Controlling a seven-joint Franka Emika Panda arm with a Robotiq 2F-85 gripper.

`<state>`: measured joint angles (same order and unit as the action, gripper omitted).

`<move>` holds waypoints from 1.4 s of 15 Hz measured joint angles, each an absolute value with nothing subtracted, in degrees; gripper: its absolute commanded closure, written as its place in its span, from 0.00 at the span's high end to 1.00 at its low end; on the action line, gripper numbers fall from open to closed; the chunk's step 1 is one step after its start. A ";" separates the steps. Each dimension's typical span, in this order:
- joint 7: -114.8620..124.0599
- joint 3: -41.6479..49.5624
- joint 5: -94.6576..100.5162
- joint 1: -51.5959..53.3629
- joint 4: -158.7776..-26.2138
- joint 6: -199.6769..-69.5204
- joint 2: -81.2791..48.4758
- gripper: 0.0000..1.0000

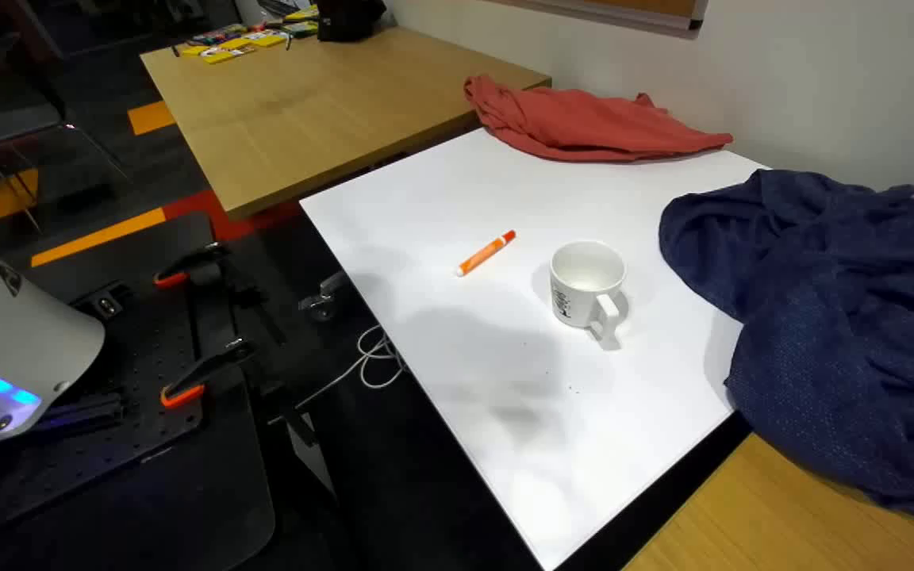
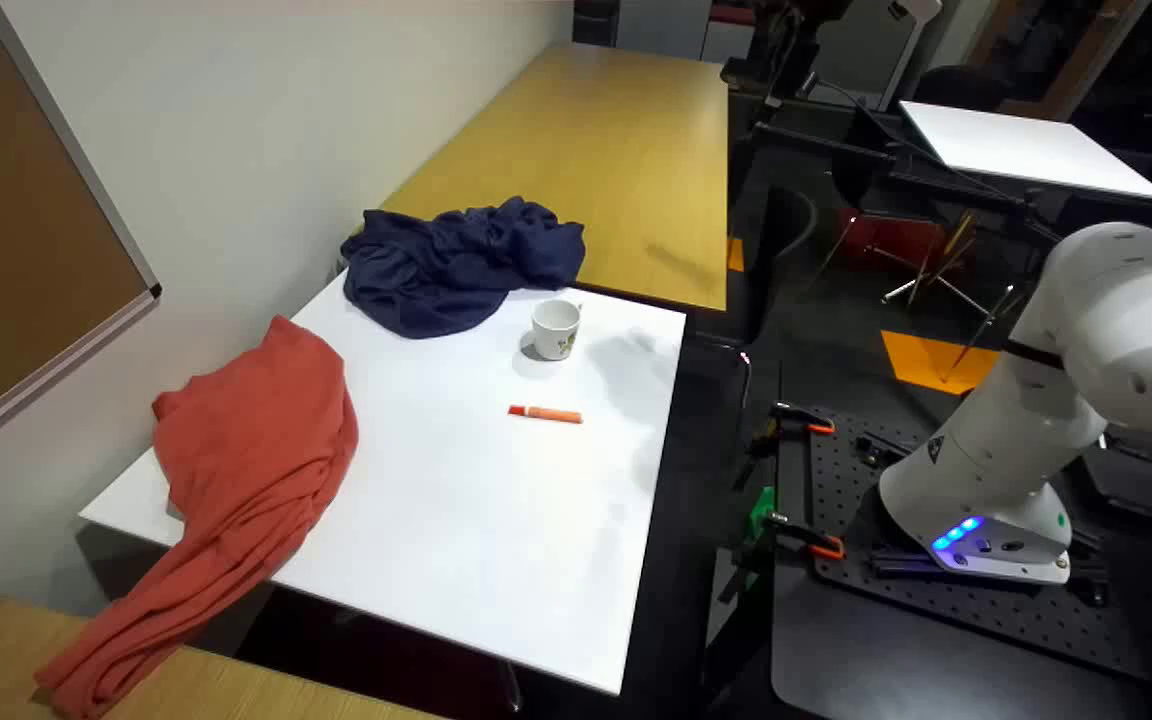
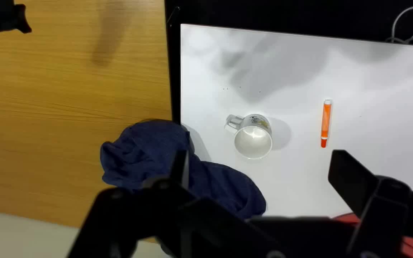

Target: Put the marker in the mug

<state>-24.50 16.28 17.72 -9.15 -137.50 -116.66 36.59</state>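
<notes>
Q. What is noted beyond the fingers (image 3: 351,179)?

A. In the wrist view, the white table (image 3: 389,118) is seen through the gap between them and past the right-hand finger. A wooden table (image 3: 66,89) is seen beyond the left-hand one.

Q. And the cloths?

A. The navy cloth (image 3: 145,150) is partly covered by the left-hand finger in that view; it is spread across the edges of both tables. The red cloth (image 2: 256,430) is shown crumpled on the white table in both exterior views. In the wrist view it is mostly hidden, with only patches exposed around the right-hand finger.

Q. In what condition is the gripper (image 3: 259,163) found?

A. Its fingers are parted wide, bare tabletop being visible through the gap.

Q. The mug (image 3: 254,139)?

A. It is recorded upright on the white table, well apart from the fingers. In the wrist view it is framed about midway between the fingertips, its mouth exposed, its handle directed to the left-hand finger's side.

Q. The marker (image 3: 326,122)?

A. It is found lying flat on the white table, beside the mug and apart from it. In the wrist view it is seen just inward of the right-hand fingertip, its red end directed toward that tip, its white end away.
</notes>
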 measured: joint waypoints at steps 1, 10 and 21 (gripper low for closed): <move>-24.50 16.28 17.72 -9.15 -137.50 -116.66 36.60 1.00; -24.50 16.28 17.72 -9.15 -137.50 -116.66 36.60 1.00; -23.32 11.39 8.66 -0.58 -137.47 -119.17 33.20 1.00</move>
